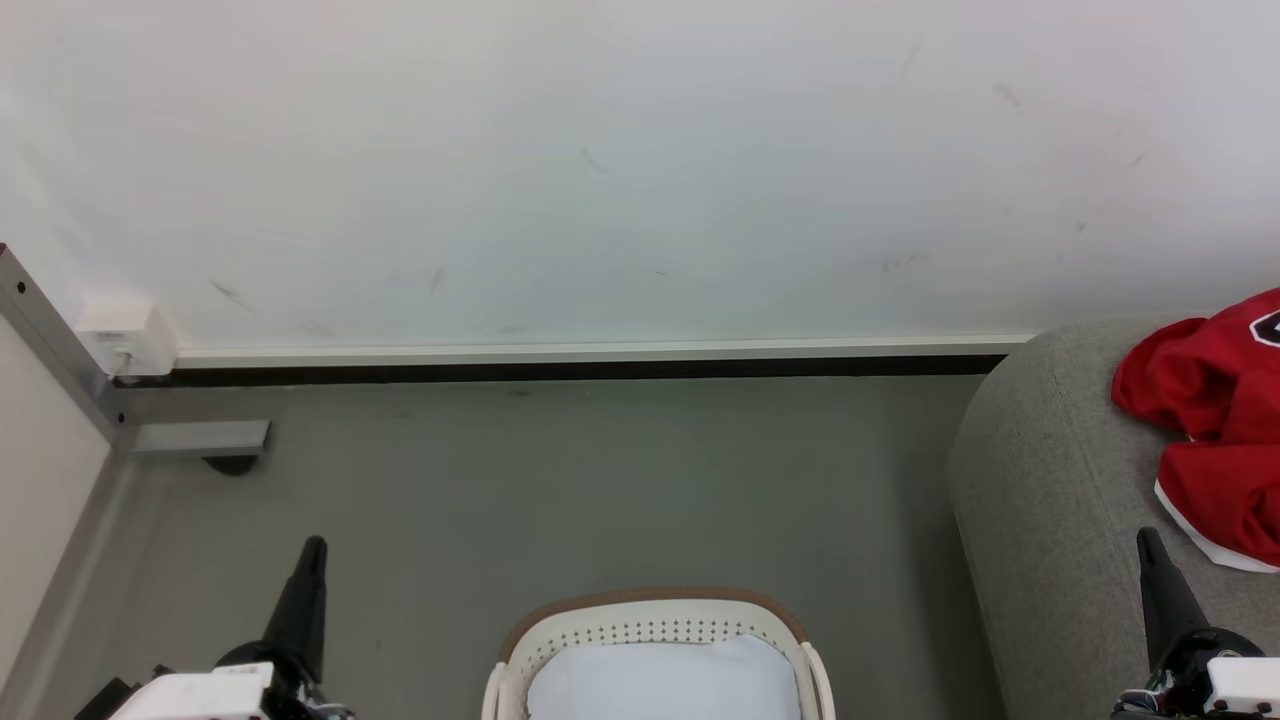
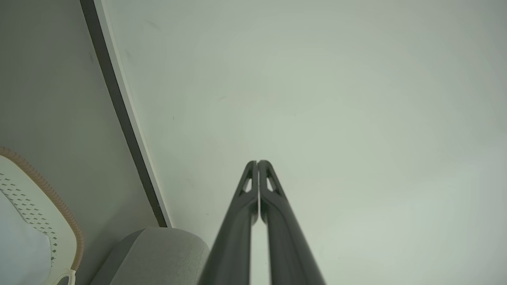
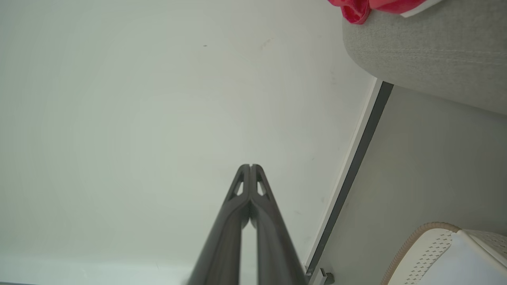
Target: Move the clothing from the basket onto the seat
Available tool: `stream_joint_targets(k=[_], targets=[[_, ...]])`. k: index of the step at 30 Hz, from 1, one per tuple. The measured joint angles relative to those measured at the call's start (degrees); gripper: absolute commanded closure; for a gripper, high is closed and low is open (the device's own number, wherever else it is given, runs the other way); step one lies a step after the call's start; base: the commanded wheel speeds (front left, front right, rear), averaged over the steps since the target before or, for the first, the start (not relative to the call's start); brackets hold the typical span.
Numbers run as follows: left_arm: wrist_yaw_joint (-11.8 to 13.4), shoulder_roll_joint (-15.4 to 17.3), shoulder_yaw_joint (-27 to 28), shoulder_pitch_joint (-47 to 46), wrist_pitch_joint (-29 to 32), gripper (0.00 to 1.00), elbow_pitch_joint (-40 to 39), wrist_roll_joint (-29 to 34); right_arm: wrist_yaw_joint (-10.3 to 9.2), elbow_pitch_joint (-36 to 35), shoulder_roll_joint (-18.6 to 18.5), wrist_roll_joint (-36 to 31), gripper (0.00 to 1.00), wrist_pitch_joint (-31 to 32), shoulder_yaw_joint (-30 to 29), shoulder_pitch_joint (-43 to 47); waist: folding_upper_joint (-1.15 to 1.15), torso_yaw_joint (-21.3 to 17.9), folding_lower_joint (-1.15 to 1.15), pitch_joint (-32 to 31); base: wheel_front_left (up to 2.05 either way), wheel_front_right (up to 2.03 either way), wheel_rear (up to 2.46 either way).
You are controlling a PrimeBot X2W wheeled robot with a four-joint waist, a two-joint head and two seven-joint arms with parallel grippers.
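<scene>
Left claw (image 1: pixel 313 548): clenched, empty, above floor (image 1: pixel 600 470), left of basket (image 1: pixel 650 602).
Right claw (image 1: pixel 1147 540): clenched, empty, above seat (image 1: pixel 1040 480).
Clothing (image 1: pixel 1215 420): red heap, white hem, on seat, just beyond and right of right claw, well apart from left claw.
Basket: brown-rimmed, on floor between claws.

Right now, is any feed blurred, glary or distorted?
Head view: even soft light, no glare, clothing and basket sharp though cut by the frame edges. Left wrist view: greenish cast, left gripper sharp at the tips, soft near the bottom edge. Right wrist view: same cast, right gripper likewise.
</scene>
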Motion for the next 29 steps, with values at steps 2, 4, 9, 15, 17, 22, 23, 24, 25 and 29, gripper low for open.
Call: stream_joint_targets(k=[2, 4, 9, 15, 17, 22, 23, 24, 25, 29], targets=[[0.00, 0.00, 0.00, 0.00, 0.00, 1.00, 0.00, 0.00, 0.00, 0.00, 0.00, 0.00, 1.00, 0.00, 0.00, 0.00, 0.00, 0.00, 0.00, 0.00, 0.00, 0.00, 0.00], [0.00, 0.00, 0.00, 0.00, 0.00, 1.00, 0.00, 0.00, 0.00, 0.00, 0.00, 0.00, 1.00, 0.00, 0.00, 0.00, 0.00, 0.00, 0.00, 0.00, 0.00, 0.00, 0.00], [0.00, 0.01, 0.00, 0.00, 0.00, 1.00, 0.00, 0.00, 0.00, 0.00, 0.00, 0.00, 1.00, 0.00, 0.01, 0.00, 0.00, 0.00, 0.00, 0.00, 0.00, 0.00, 0.00], [0.00, 0.01, 0.00, 0.00, 0.00, 1.00, -0.01, 0.00, 0.00, 0.00, 0.00, 0.00, 1.00, 0.00, 0.00, 0.00, 0.00, 0.00, 0.00, 0.00, 0.00, 0.00, 0.00], [0.00, 0.01, 0.00, 0.00, 0.00, 1.00, -0.01, 0.00, 0.00, 0.00, 0.00, 0.00, 1.00, 0.00, 0.00, 0.00, 0.00, 0.00, 0.00, 0.00, 0.00, 0.00, 0.00], [0.00, 0.01, 0.00, 0.00, 0.00, 1.00, -0.01, 0.00, 0.00, 0.00, 0.00, 0.00, 1.00, 0.00, 0.01, 0.00, 0.00, 0.00, 0.00, 0.00, 0.00, 0.00, 0.00], [0.00, 0.01, 0.00, 0.00, 0.00, 1.00, -0.01, 0.00, 0.00, 0.00, 0.00, 0.00, 1.00, 0.00, 0.01, 0.00, 0.00, 0.00, 0.00, 0.00, 0.00, 0.00, 0.00], [0.00, 0.01, 0.00, 0.00, 0.00, 1.00, -0.01, 0.00, 0.00, 0.00, 0.00, 0.00, 1.00, 0.00, 0.01, 0.00, 0.00, 0.00, 0.00, 0.00, 0.00, 0.00, 0.00], [0.00, 0.01, 0.00, 0.00, 0.00, 1.00, -0.01, 0.00, 0.00, 0.00, 0.00, 0.00, 1.00, 0.00, 0.01, 0.00, 0.00, 0.00, 0.00, 0.00, 0.00, 0.00, 0.00], [0.00, 0.01, 0.00, 0.00, 0.00, 1.00, -0.01, 0.00, 0.00, 0.00, 0.00, 0.00, 1.00, 0.00, 0.01, 0.00, 0.00, 0.00, 0.00, 0.00, 0.00, 0.00, 0.00]])
